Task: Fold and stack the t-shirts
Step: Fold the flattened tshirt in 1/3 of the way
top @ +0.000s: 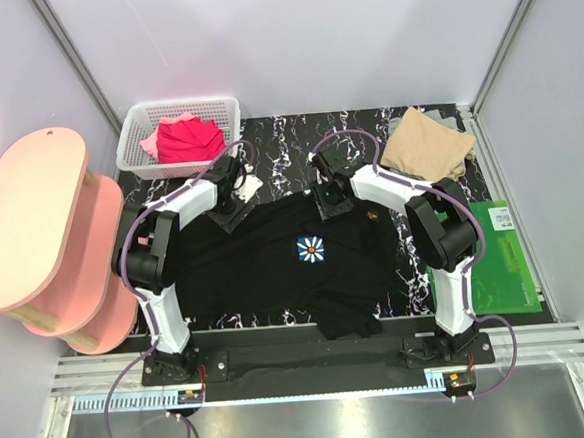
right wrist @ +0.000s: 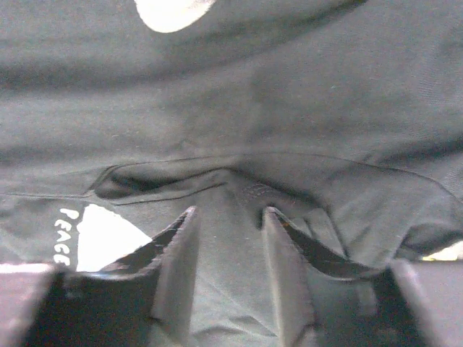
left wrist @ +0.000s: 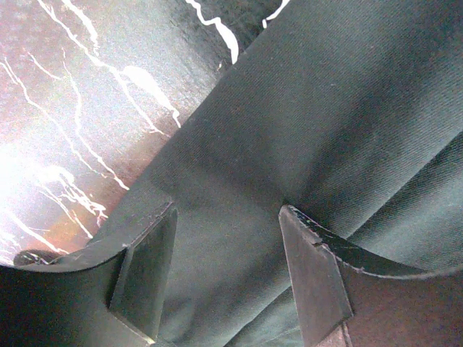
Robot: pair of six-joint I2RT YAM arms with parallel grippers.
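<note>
A large black t-shirt (top: 276, 270) with a blue-and-white daisy print (top: 312, 249) lies spread on the table, its near edge bunched. My left gripper (top: 234, 215) is at the shirt's far left edge. In the left wrist view it (left wrist: 228, 213) is open, with the black fabric (left wrist: 347, 108) lying between the fingers. My right gripper (top: 331, 204) is at the far edge near the collar. In its wrist view it (right wrist: 229, 213) is partly open, with black fabric (right wrist: 289, 94) between the fingers. A tan t-shirt (top: 427, 144) lies folded at the far right. Red (top: 188, 139) and pink (top: 152, 144) t-shirts sit in the basket.
A white mesh basket (top: 131, 140) stands at the far left. A green board (top: 500, 255) lies at the table's right edge. A pink three-tier shelf (top: 43, 236) stands to the left. The black marbled tabletop (left wrist: 87, 108) shows beside the shirt.
</note>
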